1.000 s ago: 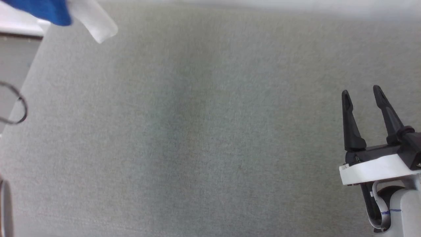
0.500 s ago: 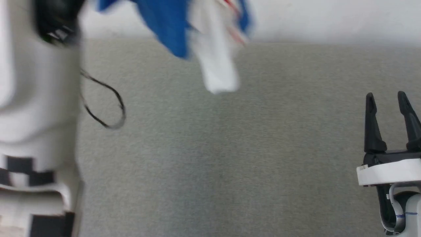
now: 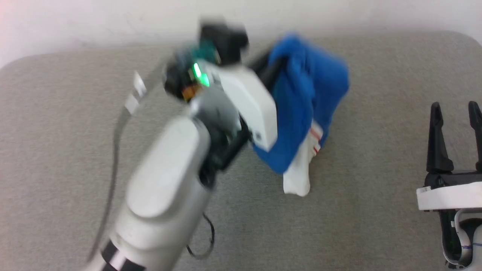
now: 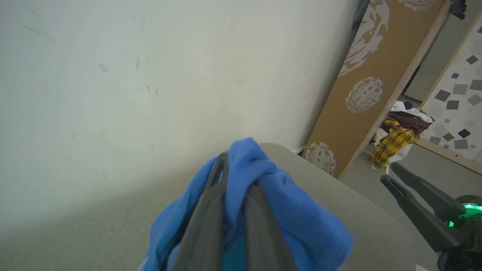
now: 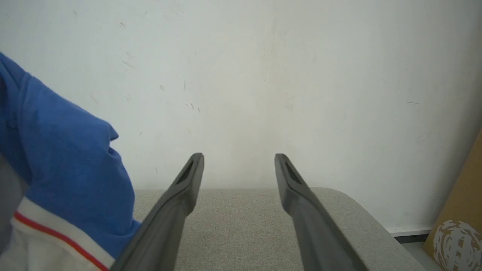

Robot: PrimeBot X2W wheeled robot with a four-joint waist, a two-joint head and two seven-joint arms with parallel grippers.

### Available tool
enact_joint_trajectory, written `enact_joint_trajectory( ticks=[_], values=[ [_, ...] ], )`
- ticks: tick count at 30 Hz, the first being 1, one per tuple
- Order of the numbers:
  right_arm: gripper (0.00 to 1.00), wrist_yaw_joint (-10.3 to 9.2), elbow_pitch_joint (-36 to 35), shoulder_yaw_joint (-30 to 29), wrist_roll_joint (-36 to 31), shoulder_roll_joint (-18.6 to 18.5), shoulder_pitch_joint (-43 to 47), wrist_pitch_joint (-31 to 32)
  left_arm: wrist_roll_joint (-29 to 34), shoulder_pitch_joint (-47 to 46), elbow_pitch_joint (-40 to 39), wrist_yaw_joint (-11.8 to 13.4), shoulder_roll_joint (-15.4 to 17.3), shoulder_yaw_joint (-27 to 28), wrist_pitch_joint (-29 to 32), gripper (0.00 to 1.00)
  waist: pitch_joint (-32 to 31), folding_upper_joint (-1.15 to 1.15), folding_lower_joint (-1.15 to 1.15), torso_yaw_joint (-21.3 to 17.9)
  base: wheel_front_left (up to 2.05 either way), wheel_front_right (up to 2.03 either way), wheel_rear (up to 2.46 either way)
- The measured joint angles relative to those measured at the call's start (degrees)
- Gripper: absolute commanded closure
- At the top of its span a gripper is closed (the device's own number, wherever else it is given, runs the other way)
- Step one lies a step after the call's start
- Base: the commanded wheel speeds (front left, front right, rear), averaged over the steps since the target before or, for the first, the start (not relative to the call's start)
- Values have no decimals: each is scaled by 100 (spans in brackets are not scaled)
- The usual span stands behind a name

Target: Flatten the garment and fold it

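The garment (image 3: 305, 109), a bunched royal-blue jersey with a white, red-striped sleeve end hanging down, is held over the grey table (image 3: 380, 158) near its far edge. My left gripper (image 3: 273, 66) is shut on the garment's top. In the left wrist view the blue cloth (image 4: 286, 210) drapes over both sides of the closed left gripper (image 4: 235, 165). My right gripper (image 3: 455, 109) stands open and empty at the table's right side, apart from the garment. From the right wrist, the right gripper (image 5: 238, 160) is spread wide, with the garment (image 5: 64, 158) at the left.
A pale wall (image 5: 263, 75) runs right behind the table's far edge. A brown patterned board (image 4: 369, 86) leans on the wall past the table's right end, with a pile of clothes (image 4: 399, 135) on the floor. A dark cable loop (image 3: 205, 241) hangs from my left arm.
The head camera has turned, bringing more of the table's far edge into view. My left arm has swung in from the left with the garment, now over the table's middle. The right gripper stays open.
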Motion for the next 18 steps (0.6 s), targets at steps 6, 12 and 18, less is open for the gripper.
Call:
enact_joint_trajectory(
  ticks=[6,12,18],
  values=[
    [0,0,54,129,59,1,-1,1,78,775,1359,200,-80,-379,-1058,100,112,0,0,-238,0,0,0],
    [0,0,149,212,75,1,-1,1,160,856,2840,235,-102,-638,-1577,100,165,0,0,-370,0,0,0],
    [0,0,194,193,69,0,20,20,-327,829,3096,166,-102,-747,-2071,0,117,0,0,-269,0,0,0]
  ],
)
